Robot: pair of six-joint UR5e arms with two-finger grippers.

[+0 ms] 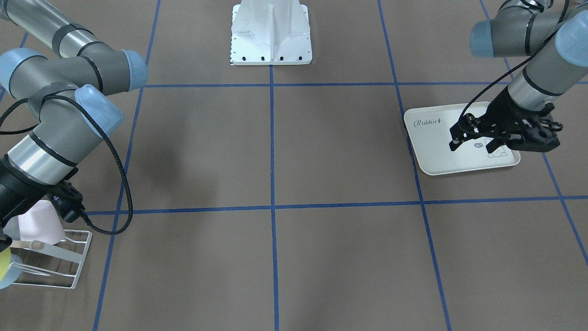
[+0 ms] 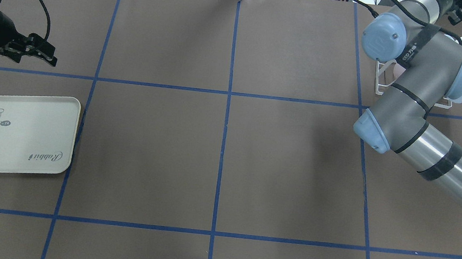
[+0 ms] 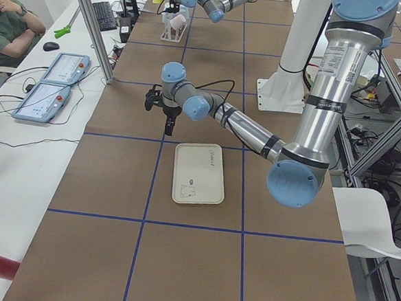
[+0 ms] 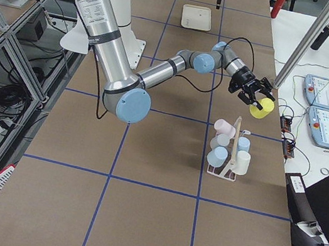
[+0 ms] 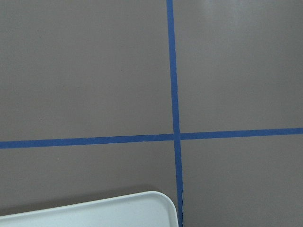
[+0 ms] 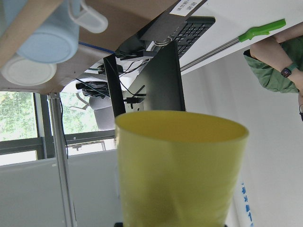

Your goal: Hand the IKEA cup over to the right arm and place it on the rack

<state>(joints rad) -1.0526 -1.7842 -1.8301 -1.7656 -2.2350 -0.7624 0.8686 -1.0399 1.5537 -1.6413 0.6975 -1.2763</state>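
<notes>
Over the brown table (image 4: 134, 220), the right hand (image 4: 252, 95) pinches the yellow cup (image 6: 180, 170), rack (image 4: 236, 136) just beside and below it, so handover seems done; next needs lowering onto a free prong.

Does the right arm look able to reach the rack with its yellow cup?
Probably yes: the right gripper holds the yellow cup close by the rack, nothing between, though other cups occupy prongs.

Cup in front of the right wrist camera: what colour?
Plain yellow cup; clearest in the right wrist-mounted view.
</notes>
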